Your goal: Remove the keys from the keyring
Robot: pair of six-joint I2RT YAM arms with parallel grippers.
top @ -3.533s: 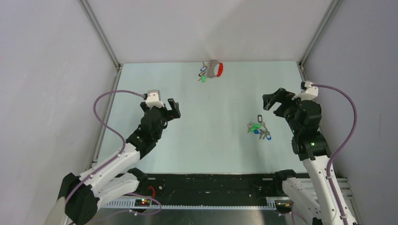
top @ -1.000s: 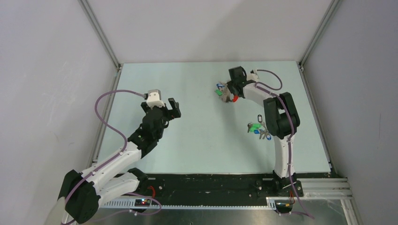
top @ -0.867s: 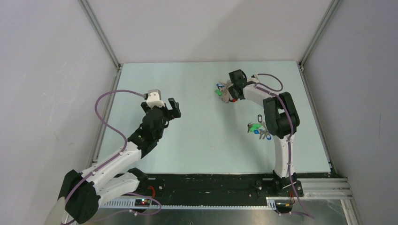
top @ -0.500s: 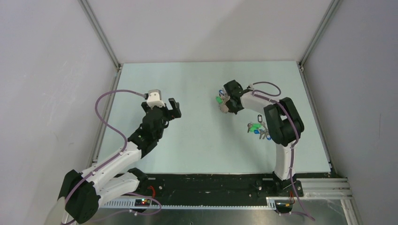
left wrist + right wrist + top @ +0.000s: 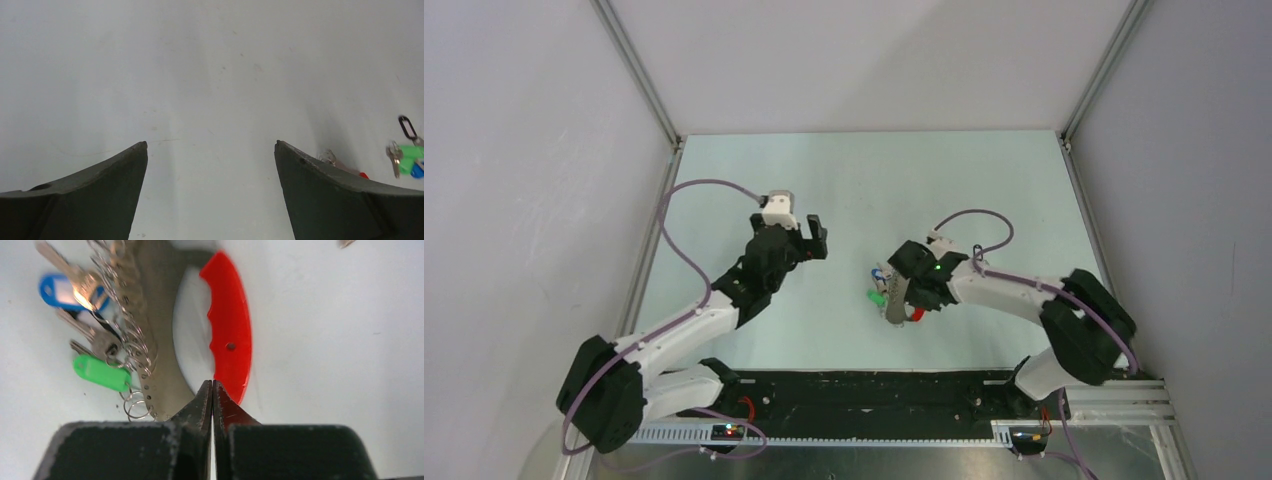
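Pressing together with no visible gap, the right fingers point(image 5: 197, 409) have their tips at the near end of the keyring point(image 5: 230, 335), where the red band meets the grey plate point(image 5: 155, 340) and the opening between them narrows to a corner. Cannot tell whether a thin edge is pinched there or the closed tips are only lodged in that corner. Either way, contact at this spot gives hold of the whole bunch by its stiffest part and leaves the loose end free. Off the plate's far edge runs a row of small wire rings, and the keys point(image 5: 92, 337) fan out from them, one with a blue head point(image 5: 60, 292) and one with a green head point(image 5: 100, 372), flat on the desk point(image 5: 325, 340). None is off yet. The top view puts the bunch near the middle of the desk, towards the near edge, between the two arms. The left fingers point(image 5: 100, 175) are spread wide with nothing between them, hovering over bare desk a little to the left of the bunch. Judgement: held ready to take a key while the right side steadies the ring. A second bunch with a black oval clip point(image 5: 407, 127) lies further off, untouched.
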